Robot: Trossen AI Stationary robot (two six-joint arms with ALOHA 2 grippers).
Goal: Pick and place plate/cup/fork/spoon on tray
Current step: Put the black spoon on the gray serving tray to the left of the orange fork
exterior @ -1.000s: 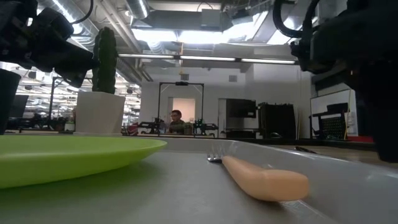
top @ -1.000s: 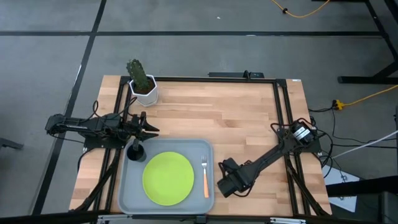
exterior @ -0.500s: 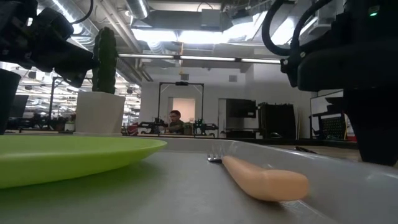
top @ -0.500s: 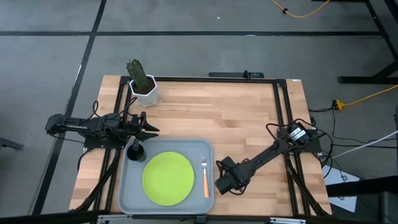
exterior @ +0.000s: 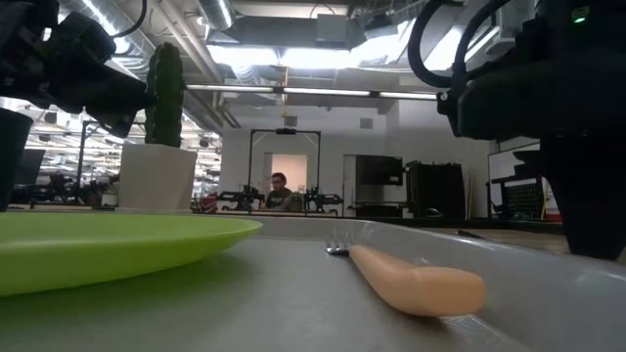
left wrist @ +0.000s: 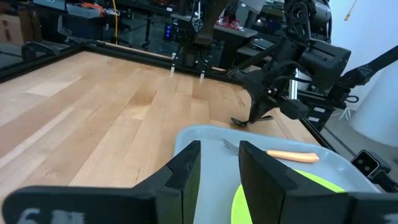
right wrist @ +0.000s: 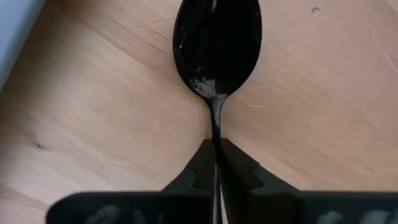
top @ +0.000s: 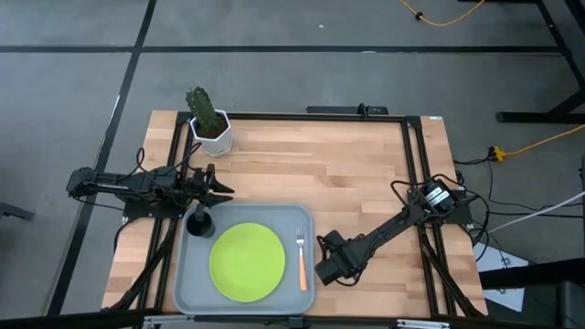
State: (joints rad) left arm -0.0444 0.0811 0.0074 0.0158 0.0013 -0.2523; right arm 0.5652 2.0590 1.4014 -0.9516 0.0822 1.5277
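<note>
The light-grey tray point(top: 186, 279) lies at the table's near left. On it rest the lime-green plate point(top: 247, 262), the orange-handled fork point(top: 302, 258) to the plate's right, and the black cup point(top: 198, 222), upright in the far left corner. The dark spoon point(right wrist: 217, 43) lies on the wood just right of the tray, with my right gripper point(top: 325, 271) shut on its handle. Beside the cup, over the tray's far left corner, my left gripper point(top: 223, 190) stands open with nothing between its fingers point(left wrist: 186, 177). My right gripper pinches the spoon's thin handle point(right wrist: 216, 127) between its two fingertips, just behind the oval bowl. The fingers come from above, pointing down at the table. The spoon lies flat on the wood with its bowl up and stretched out ahead of the fingers.
A white pot with a cactus point(top: 210, 123) stands at the far left corner. Black frame rails point(top: 416, 174) run along the table's sides. Bare wood point(top: 320, 169) stretches across the middle and far right. A person point(exterior: 277, 189) sits in the room far behind.
My right gripper has shifted a little toward the tray, staying low at the table. The left arm, the plate, the fork and the cup have kept still.
</note>
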